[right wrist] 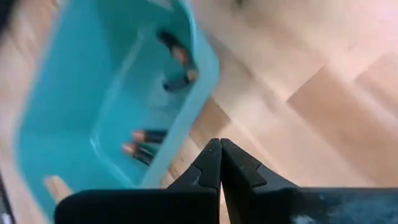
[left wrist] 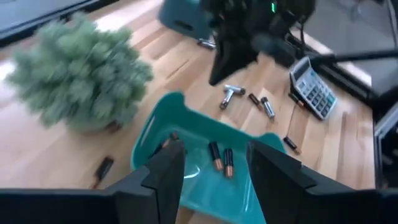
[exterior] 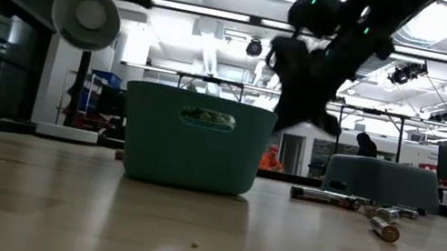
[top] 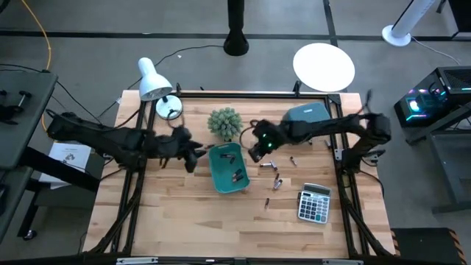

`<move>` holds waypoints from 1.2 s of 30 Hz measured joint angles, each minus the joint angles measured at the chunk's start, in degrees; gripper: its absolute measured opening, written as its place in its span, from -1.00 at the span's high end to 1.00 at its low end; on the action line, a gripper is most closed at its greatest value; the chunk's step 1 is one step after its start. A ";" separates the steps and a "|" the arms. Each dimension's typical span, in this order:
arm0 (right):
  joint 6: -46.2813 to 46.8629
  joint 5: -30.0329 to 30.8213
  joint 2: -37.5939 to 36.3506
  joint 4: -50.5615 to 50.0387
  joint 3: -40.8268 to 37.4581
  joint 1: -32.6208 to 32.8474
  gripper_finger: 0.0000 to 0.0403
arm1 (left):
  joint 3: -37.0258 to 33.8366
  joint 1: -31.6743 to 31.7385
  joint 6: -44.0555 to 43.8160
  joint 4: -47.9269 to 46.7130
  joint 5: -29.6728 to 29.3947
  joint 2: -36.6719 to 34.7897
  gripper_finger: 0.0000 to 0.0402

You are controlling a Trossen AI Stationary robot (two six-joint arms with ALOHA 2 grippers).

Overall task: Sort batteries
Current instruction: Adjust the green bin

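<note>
A teal tray (top: 227, 168) sits mid-table with several batteries (left wrist: 221, 158) lying on its floor; they also show in the right wrist view (right wrist: 144, 137). More batteries (top: 277, 180) lie loose on the wood to its right (exterior: 326, 197). My left gripper (left wrist: 214, 180) hangs open over the tray's left end (top: 196, 157), nothing between its fingers. My right gripper (right wrist: 219, 163) is shut and holds nothing, hovering just off the tray's right rim (top: 255, 153), above the table (exterior: 295, 111).
A green plant (top: 224, 123) stands behind the tray, with one battery (left wrist: 102, 168) lying by it. A grey calculator (top: 314, 203) lies near the right front. An upturned grey-teal tray (top: 307, 113) and a white lamp (top: 151, 79) stand at the back.
</note>
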 joint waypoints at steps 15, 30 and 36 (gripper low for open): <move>2.07 -3.85 16.41 8.74 9.94 13.66 1.00 | -10.32 -8.37 -22.09 -3.71 -9.82 -2.70 0.19; -10.38 13.30 10.57 -19.89 19.69 7.78 1.00 | -10.31 12.37 -3.62 -0.70 -3.47 -2.36 0.19; -10.05 13.96 13.03 -12.83 19.67 0.87 1.00 | -10.31 16.36 2.60 4.52 -2.31 -2.36 0.19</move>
